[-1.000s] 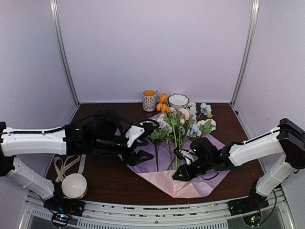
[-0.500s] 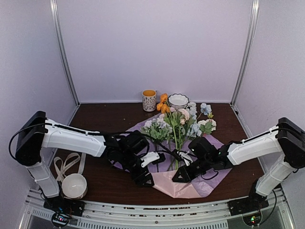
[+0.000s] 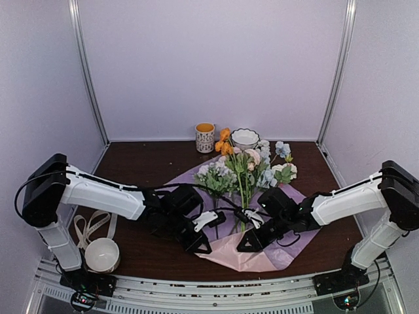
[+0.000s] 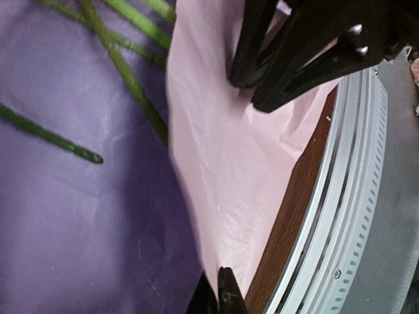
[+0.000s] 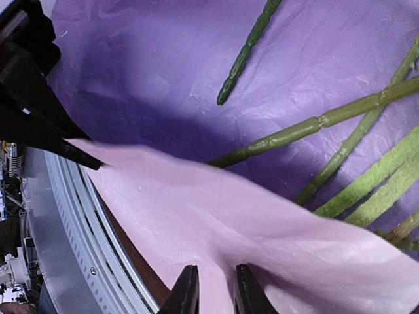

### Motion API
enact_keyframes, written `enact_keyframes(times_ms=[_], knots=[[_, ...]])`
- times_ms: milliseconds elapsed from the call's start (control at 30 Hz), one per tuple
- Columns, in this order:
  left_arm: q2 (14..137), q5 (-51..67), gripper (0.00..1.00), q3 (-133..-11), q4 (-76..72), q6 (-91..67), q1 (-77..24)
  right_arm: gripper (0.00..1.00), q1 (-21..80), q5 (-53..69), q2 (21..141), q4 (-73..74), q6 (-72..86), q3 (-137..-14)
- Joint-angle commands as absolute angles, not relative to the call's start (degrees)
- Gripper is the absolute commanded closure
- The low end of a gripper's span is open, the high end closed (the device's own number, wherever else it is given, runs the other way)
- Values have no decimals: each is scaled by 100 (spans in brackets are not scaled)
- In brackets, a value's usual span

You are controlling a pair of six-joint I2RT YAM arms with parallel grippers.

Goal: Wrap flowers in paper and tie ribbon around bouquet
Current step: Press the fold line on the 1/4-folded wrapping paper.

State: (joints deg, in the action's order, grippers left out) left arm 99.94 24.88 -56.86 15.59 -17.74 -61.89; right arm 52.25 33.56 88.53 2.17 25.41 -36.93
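Note:
The flowers (image 3: pixel 243 167) lie on the paper (image 3: pixel 265 256), blooms toward the back, and their green stems (image 4: pixel 134 91) run over its lilac face. The paper's near flap (image 5: pixel 216 216) is turned up, pink side showing. My left gripper (image 3: pixel 201 246) is at the flap's left corner, shut on its edge (image 4: pixel 219 291). My right gripper (image 3: pixel 244 245) is just to the right at the same flap, and a fold of pink paper sits between its fingers (image 5: pixel 215 297). The ribbon (image 3: pixel 90 226) lies loose at the far left, away from both grippers.
A white bowl (image 3: pixel 103 254) sits near the left arm's base, beside the ribbon. A patterned mug (image 3: pixel 205 137) and a second bowl (image 3: pixel 245 137) stand at the back, behind the blooms. The metal rail (image 4: pixel 353 196) of the table's near edge runs close to both grippers.
My left arm has come down to the paper's near edge, and its gripper has shut on the flap. The right arm has barely moved.

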Motion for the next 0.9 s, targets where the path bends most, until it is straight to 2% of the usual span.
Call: enact_keyframes(times_ms=[0,167,333,500,700,867], knots=[[9859,2686,100,-5262,1107,-2171,-6223,80,5235,3492,8824,422,2405,-3777],[9610,1947,100,-4816,718,-2792,-6223,76,5225,3766,8397,962,2223,-4054],[9464,1692,100,-4237,122,-3554,-6223,71,5160,3636,7596,1686,2185,-4093],[9377,1685,100,-3641,-623,-4229,-6269,58,5130,3078,6994,2142,2226,-3720],[9310,1607,100,-3415,-1138,-4368,-6380,48,5136,3069,7037,1343,2847,-3036],[9066,1370,100,-3346,-1092,-4529,-6473,46,5149,3747,7111,23,3549,-2439]])
